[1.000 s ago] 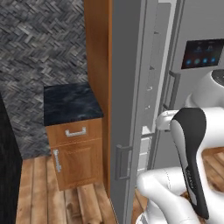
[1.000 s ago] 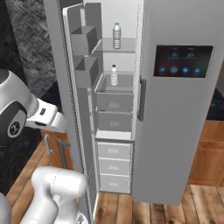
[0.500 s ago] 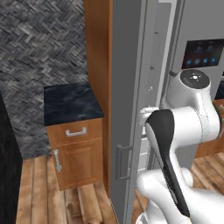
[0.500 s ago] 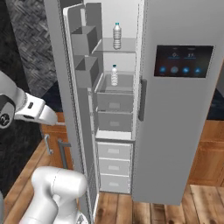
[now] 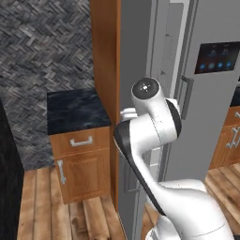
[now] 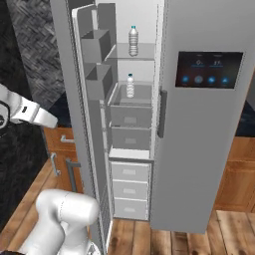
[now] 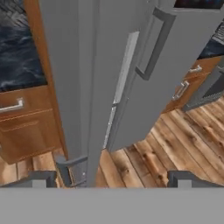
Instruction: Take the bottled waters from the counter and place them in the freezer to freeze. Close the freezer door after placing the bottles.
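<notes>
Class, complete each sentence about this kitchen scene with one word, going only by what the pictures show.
1. The number of bottled waters standing inside the freezer is ____.
2. The freezer door stands ____.
3. The end effector has its jaws ____.
4. The counter rests on a cabinet made of ____.

Missing words: two; open; open; wood

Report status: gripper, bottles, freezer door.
Gripper open, empty, by the freezer door outer face. Both bottled waters in the freezer: upper bottle on top shelf, lower bottle below. Door ajar; nothing seen blocking.
</notes>
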Available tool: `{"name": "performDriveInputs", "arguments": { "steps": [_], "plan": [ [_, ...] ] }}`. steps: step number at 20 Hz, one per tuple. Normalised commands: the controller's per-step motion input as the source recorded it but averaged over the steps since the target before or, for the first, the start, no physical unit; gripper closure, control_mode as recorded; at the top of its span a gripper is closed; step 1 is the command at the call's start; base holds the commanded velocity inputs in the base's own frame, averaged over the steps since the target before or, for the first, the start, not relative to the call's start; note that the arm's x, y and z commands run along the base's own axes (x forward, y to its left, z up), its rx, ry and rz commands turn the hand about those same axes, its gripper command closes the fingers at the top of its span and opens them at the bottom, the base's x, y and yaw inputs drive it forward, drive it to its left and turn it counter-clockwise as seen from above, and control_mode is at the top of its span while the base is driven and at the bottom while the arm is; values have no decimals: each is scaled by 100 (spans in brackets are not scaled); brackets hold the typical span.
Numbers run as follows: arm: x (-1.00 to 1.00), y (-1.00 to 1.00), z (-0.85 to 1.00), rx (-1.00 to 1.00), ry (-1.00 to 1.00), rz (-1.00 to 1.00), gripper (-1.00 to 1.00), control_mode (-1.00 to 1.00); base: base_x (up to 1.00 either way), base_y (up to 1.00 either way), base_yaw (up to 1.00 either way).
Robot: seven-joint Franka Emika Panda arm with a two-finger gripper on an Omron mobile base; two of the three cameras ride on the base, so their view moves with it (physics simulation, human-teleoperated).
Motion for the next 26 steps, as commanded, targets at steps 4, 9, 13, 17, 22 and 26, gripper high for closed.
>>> {"name": "performDriveInputs", "arguments": {
  "steps": [4,9,13,17,22,26],
  "plan": [
    [92,2,-1,-18,0,-40,-100,-100,0,0,0],
    [96,0,0,-8,0,-31,-100,-100,0,0,0],
    [91,10,0,-4,0,-18,-100,-100,0,0,0],
    [79,9,0,-5,0,-12,-100,-100,0,0,0],
    [60,0,0,-3,2,-7,-100,-100,0,0,0],
    [13,-22,0,0,0,1,-100,-100,0,0,0]
  ]
}}
